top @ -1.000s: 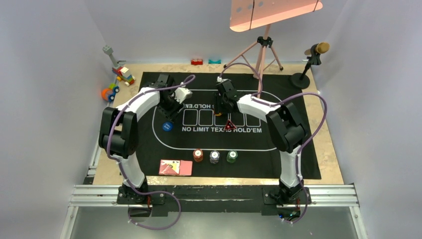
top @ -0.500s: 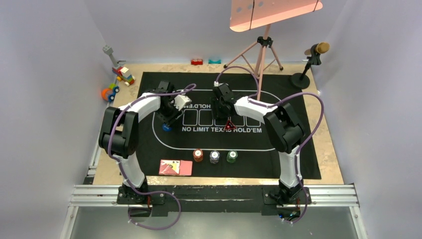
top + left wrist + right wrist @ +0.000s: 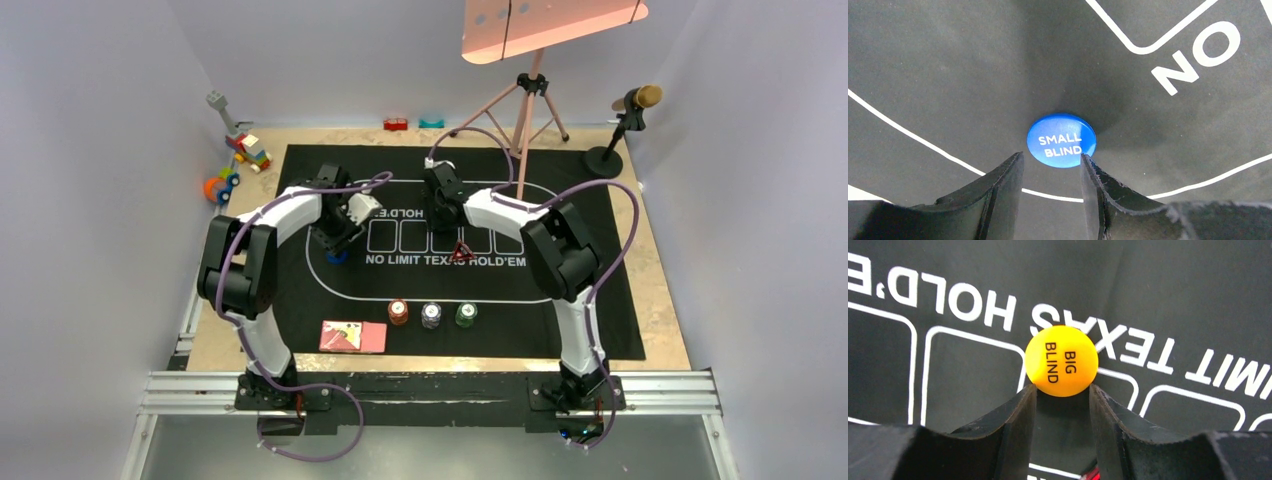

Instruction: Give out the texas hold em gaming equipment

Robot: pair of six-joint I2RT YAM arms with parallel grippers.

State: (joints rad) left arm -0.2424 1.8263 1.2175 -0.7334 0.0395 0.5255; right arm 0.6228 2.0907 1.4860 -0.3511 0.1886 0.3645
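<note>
The left claw [image 3: 1052,159] is reaching down over the left part of the black mat [image 3: 590,300], and its 2 fingers are standing close together around the near rim of the blue button [image 3: 1061,140] reading SMALL BLIND. That button is lying flat just inside the white oval line, left of the word NO. The right-hand tip is touching its edge, while the other tip is sitting right beside it. The right claw [image 3: 1061,390] is pointing down at the middle of the mat, with its fingers about half parted and pressing on both lower sides of the orange button [image 3: 1061,360] reading BIG BLIND. That button is showing over the row of white boxes below the upside-down TEXAS lettering. The red triangle [image 3: 461,253] is lying just in front of that claw. Nearer the arm bases, 3 chips are sitting in a row: red [image 3: 398,313], grey [image 3: 431,316] and green [image 3: 466,315]. The pink cards [image 3: 352,337] are lying left of them at the mat's near edge.
</note>
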